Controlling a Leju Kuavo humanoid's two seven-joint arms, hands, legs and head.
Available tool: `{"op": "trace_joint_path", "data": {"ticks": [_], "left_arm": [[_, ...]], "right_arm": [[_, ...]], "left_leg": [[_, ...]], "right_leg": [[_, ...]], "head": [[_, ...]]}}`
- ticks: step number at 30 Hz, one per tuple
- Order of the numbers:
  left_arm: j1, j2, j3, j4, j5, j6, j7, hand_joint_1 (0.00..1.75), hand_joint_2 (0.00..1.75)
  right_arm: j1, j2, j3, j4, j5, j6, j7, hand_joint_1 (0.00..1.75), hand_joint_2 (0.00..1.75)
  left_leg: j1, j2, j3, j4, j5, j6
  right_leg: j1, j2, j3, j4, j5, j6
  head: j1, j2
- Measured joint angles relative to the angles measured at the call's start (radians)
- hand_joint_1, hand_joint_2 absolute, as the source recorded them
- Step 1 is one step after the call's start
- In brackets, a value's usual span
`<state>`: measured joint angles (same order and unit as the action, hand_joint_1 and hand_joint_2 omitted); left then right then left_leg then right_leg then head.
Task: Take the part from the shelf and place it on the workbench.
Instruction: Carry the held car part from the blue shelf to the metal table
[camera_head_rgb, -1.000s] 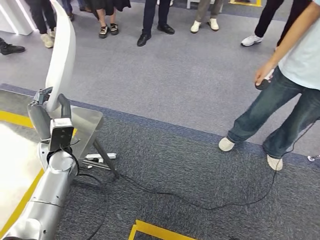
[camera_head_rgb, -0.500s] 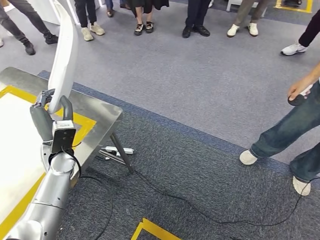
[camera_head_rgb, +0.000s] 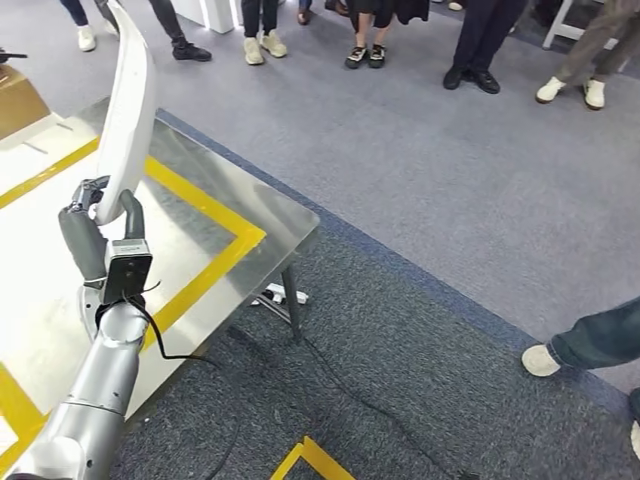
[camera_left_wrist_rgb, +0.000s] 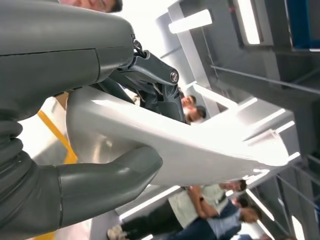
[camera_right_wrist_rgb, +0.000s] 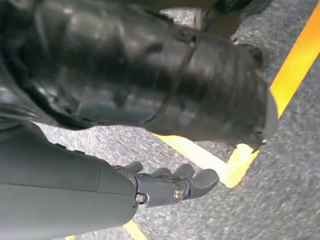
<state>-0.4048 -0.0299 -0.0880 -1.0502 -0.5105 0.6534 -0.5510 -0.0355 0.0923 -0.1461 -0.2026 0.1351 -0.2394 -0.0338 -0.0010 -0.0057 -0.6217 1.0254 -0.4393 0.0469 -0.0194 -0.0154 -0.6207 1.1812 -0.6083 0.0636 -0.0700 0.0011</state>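
At the left of the head view, the left hand (camera_head_rgb: 94, 225) grips the lower end of the white part (camera_head_rgb: 127, 110), thumb and fingers wrapped round it. The part's long axis runs nearly upright, curving to the frame's upper left, over the steel workbench (camera_head_rgb: 249, 205) beneath and behind it. To set it down, the part probably must tip flat. The right hand (camera_right_wrist_rgb: 173, 185) hangs over carpet, fingers loosely extended, holding nothing.
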Motion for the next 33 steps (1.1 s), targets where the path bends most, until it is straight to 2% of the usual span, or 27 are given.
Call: {"op": "trace_joint_path", "data": {"ticks": [1,2,3,4,5,6,7,9,10,11,12,13,15,17,18,19,20,22,23,24,26,27,28,30,31,32,33], "left_arm": [[0.001,-0.002,0.0,0.0,-0.001,0.0,0.0,1.75,1.75],[0.003,-0.004,0.0,0.0,-0.002,0.0,0.001,1.75,1.75],[0.005,-0.004,0.0,0.0,-0.003,0.0,0.002,1.75,1.75],[0.005,-0.004,0.0,0.0,-0.004,0.0,0.003,1.75,1.75],[0.006,-0.005,0.0,0.0,-0.007,0.0,0.004,1.75,1.75],[0.006,-0.005,0.0,0.0,-0.009,0.0,0.004,1.75,1.75],[0.005,-0.006,0.001,0.0,-0.011,0.0,0.005,1.75,1.75],[0.005,-0.006,0.001,0.0,-0.013,0.0,0.006,1.75,1.75],[0.006,-0.005,0.001,0.0,-0.014,0.0,0.007,1.75,1.75],[0.008,-0.003,0.002,0.0,-0.014,0.0,0.007,1.75,1.75],[0.008,-0.001,0.002,0.0,-0.014,0.0,0.008,1.75,1.75],[0.007,0.001,0.003,0.0,-0.015,0.0,0.008,1.75,1.75],[0.004,0.001,0.003,0.0,-0.016,0.0,0.008,1.75,1.75],[0.006,0.001,0.003,0.0,-0.016,0.0,0.01,1.75,1.75],[0.008,0.001,0.003,0.0,-0.016,0.0,0.01,1.75,1.75],[0.009,0.002,0.003,0.0,-0.016,0.0,0.01,1.75,1.75],[0.009,0.002,0.004,0.0,-0.016,0.0,0.01,1.75,1.75],[0.006,0.002,0.004,0.0,-0.016,0.0,0.01,1.75,1.75],[0.005,0.002,0.004,0.0,-0.017,0.0,0.01,1.75,1.75],[0.004,0.002,0.004,0.0,-0.017,0.0,0.01,1.75,1.75],[0.005,0.004,0.006,-0.001,-0.019,0.0,0.01,1.75,1.75],[0.004,0.004,0.007,-0.001,-0.02,0.0,0.01,1.75,1.75],[0.002,0.004,0.008,-0.001,-0.021,0.0,0.01,1.75,1.75],[-0.001,-0.001,0.011,-0.002,-0.023,0.0,0.009,1.75,1.75],[-0.002,-0.002,0.012,-0.001,-0.024,0.0,0.008,1.75,1.75],[0.0,-0.005,0.012,-0.001,-0.024,0.0,0.008,1.75,1.75],[0.002,-0.006,0.012,0.0,-0.025,0.0,0.008,1.75,1.75]], "right_arm": [[0.001,0.0,0.0,0.0,0.001,-0.001,0.0,0.0,0.0],[0.003,0.0,0.0,0.0,0.001,-0.002,0.001,0.0,0.0],[0.004,0.0,0.0,0.0,0.002,-0.002,0.001,0.0,0.0],[0.005,0.0,0.0,0.0,0.003,-0.003,0.001,0.0,0.0],[0.005,0.0,0.0,0.0,0.005,-0.003,0.001,0.0,0.0],[0.004,0.0,0.0,0.0,0.007,-0.004,0.001,0.0,0.0],[0.004,0.0,0.0,0.001,0.009,-0.004,0.001,0.0,0.0],[0.004,0.0,0.001,0.002,0.013,-0.005,0.001,0.0,0.0],[0.003,0.0,0.001,0.002,0.014,-0.005,0.001,0.0,0.0],[0.002,0.0,0.001,0.002,0.015,-0.005,0.001,0.0,0.0],[0.002,0.0,0.0,0.002,0.016,-0.005,0.001,0.0,0.0],[0.002,0.0,0.0,0.002,0.016,-0.005,0.001,0.0,0.0],[0.004,0.0,0.0,0.002,0.016,-0.005,0.001,0.0,0.0],[0.005,0.0,0.0,0.002,0.016,-0.005,0.001,0.0,0.0],[0.005,0.0,0.0,0.002,0.016,-0.005,0.001,0.0,0.0],[0.005,0.0,0.0,0.002,0.016,-0.005,0.001,0.0,0.0],[0.004,0.0,0.0,0.002,0.017,-0.005,0.001,0.0,0.0],[0.003,0.0,0.0,0.002,0.017,-0.005,0.001,0.0,0.0],[0.002,0.0,0.001,0.002,0.017,-0.005,0.001,0.0,0.0],[0.001,0.0,0.001,0.002,0.017,-0.005,0.001,0.0,0.0],[0.0,0.0,0.001,0.002,0.018,-0.005,0.001,0.0,0.0],[0.0,0.0,0.001,0.002,0.018,-0.005,0.001,0.0,0.0],[-0.001,0.0,0.001,0.001,0.019,-0.005,0.001,0.0,0.0],[0.0,0.0,0.001,0.001,0.019,-0.005,0.0,0.0,0.0],[0.001,0.0,0.001,0.001,0.019,-0.005,0.0,0.0,0.0],[0.002,0.0,0.001,0.001,0.019,-0.005,0.001,0.0,0.0],[0.003,0.0,0.001,0.001,0.02,-0.005,0.001,0.0,0.0]], "left_leg": [[0.0,-0.013,0.0,0.0,-0.001,0.003],[-0.001,-0.027,0.0,0.0,-0.001,0.003],[-0.001,-0.043,0.001,0.001,-0.002,0.003],[-0.001,-0.058,0.002,0.002,-0.002,0.002],[0.0,-0.072,0.003,0.003,-0.003,0.001],[0.0,-0.086,0.002,0.005,-0.005,-0.003],[0.001,-0.098,-0.001,0.009,-0.006,-0.008],[0.006,-0.121,-0.01,0.012,-0.004,-0.021],[0.009,-0.135,-0.014,0.012,-0.001,-0.029],[0.011,-0.137,-0.016,0.011,-0.001,-0.036],[0.009,-0.119,-0.02,0.02,-0.008,-0.041],[0.007,-0.091,-0.031,0.045,-0.023,-0.046],[0.006,-0.025,-0.079,0.151,-0.075,-0.055],[0.012,-0.006,-0.133,0.261,-0.112,-0.062],[0.014,-0.003,-0.141,0.276,-0.106,-0.065],[0.016,0.001,-0.129,0.252,-0.083,-0.066],[0.016,0.011,-0.099,0.192,-0.047,-0.065],[0.008,0.061,-0.033,0.064,-0.002,-0.058],[0.002,0.08,-0.014,0.025,0.005,-0.052],[-0.004,0.09,-0.01,0.012,0.001,-0.045],[-0.004,0.067,-0.011,0.008,0.0,-0.032],[-0.002,0.055,-0.008,0.006,0.0,-0.026],[0.001,0.042,-0.005,0.002,0.001,-0.019],[0.005,0.017,-0.002,0.0,0.001,-0.009],[0.004,0.004,-0.002,0.0,0.0,-0.005],[0.003,-0.011,-0.001,0.0,-0.001,-0.003],[0.002,-0.027,-0.001,0.001,-0.001,-0.003]], "right_leg": [[0.0,0.01,-0.039,0.066,-0.022,0.001],[0.0,0.013,-0.068,0.108,-0.028,0.002],[0.0,0.015,-0.082,0.116,-0.013,0.002],[0.0,0.017,-0.075,0.082,0.022,0.001],[-0.001,0.028,-0.053,0.019,0.067,-0.001],[-0.004,0.054,-0.027,-0.047,0.101,-0.004],[-0.007,0.081,-0.001,-0.104,0.121,-0.007],[-0.009,0.114,0.023,-0.148,0.122,-0.013],[-0.008,0.105,0.028,-0.155,0.12,-0.018],[-0.008,0.092,0.032,-0.156,0.122,-0.023],[-0.009,0.078,0.037,-0.161,0.122,-0.03],[-0.01,0.063,0.043,-0.165,0.122,-0.037],[-0.009,0.033,0.052,-0.169,0.119,-0.048],[-0.008,0.002,0.058,-0.169,0.113,-0.05],[-0.009,-0.013,0.061,-0.169,0.11,-0.048],[-0.009,-0.028,0.065,-0.169,0.107,-0.046],[-0.009,-0.042,0.07,-0.169,0.103,-0.043],[-0.005,-0.065,0.08,-0.169,0.094,-0.034],[-0.001,-0.076,0.083,-0.169,0.091,-0.028],[0.002,-0.086,0.086,-0.17,0.087,-0.022],[0.004,-0.108,0.093,-0.175,0.081,-0.01],[0.002,-0.102,0.095,-0.172,0.073,-0.004],[0.001,-0.082,0.088,-0.153,0.058,0.0],[-0.001,-0.02,0.038,-0.049,0.006,0.002],[-0.001,-0.001,0.0,0.021,-0.021,0.001],[0.0,0.008,-0.036,0.078,-0.035,0.0],[0.001,0.012,-0.058,0.102,-0.029,-0.001]], "head": [[0.002,0.0],[0.003,0.0],[0.003,0.0],[0.003,0.0],[0.003,0.0],[0.003,0.0],[0.003,0.0],[0.002,0.0],[0.002,0.0],[0.003,0.0],[0.0,0.0],[-0.004,0.0],[-0.011,0.0],[-0.012,0.0],[-0.012,0.0],[-0.012,0.0],[-0.012,0.0],[-0.012,0.0],[-0.012,0.0],[-0.011,0.0],[-0.009,0.0],[-0.008,0.0],[-0.006,0.0],[0.001,0.0],[0.004,0.0],[0.005,0.0],[0.005,0.0]]}}
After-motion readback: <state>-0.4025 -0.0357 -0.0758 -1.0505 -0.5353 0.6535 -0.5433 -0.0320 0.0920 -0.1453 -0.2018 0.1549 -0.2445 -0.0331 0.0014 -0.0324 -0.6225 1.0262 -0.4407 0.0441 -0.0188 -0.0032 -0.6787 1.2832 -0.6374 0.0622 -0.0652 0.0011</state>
